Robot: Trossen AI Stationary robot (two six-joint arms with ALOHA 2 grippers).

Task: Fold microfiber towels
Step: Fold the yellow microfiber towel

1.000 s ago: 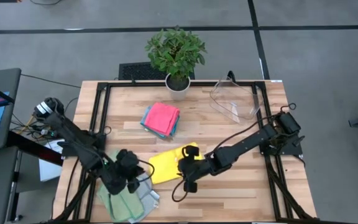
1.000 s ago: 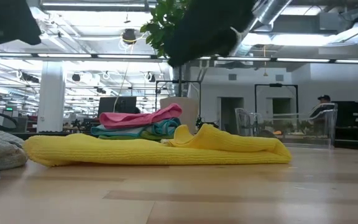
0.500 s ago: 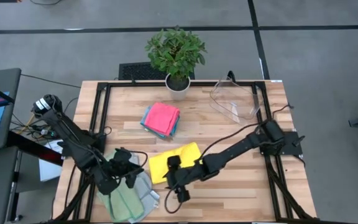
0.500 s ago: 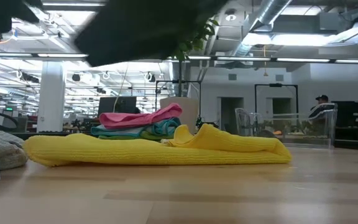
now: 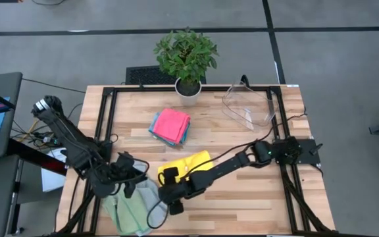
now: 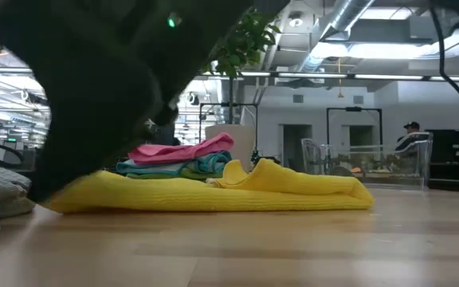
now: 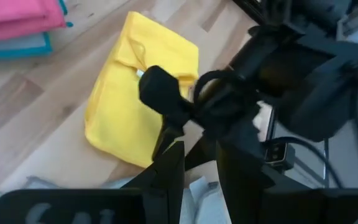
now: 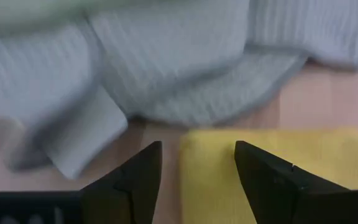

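Note:
A folded yellow towel point(image 5: 188, 166) lies flat on the table's near middle and also shows in the low view point(image 6: 237, 191). My right gripper point(image 5: 168, 195) is open, down at the towel's near left corner point(image 8: 229, 162), one finger on either side of the corner's edge. My left gripper point(image 5: 127, 183) is open and empty over a loose pile of sage green and grey towels point(image 5: 137, 209). A folded pink towel point(image 5: 172, 123) lies on top of folded teal ones. My right gripper stands open over the yellow towel's near left corner point(image 8: 194, 140), slanting down from the table's right. I cannot tell whether its fingers touch the cloth.
A potted plant point(image 5: 188, 58) stands at the far edge. A clear plastic bin point(image 5: 249, 105) lies at the far right. Black frame rails run along the table's left point(image 5: 104, 125) and right point(image 5: 283, 178) sides. Bare wood shows at the near right point(image 5: 242, 204).
My right gripper has gone toward the table's left and near edges, passing over the yellow towel from its right part to its near left corner, and has come down low there. My left gripper has drawn back a little toward the left edge. The yellow towel has not moved.

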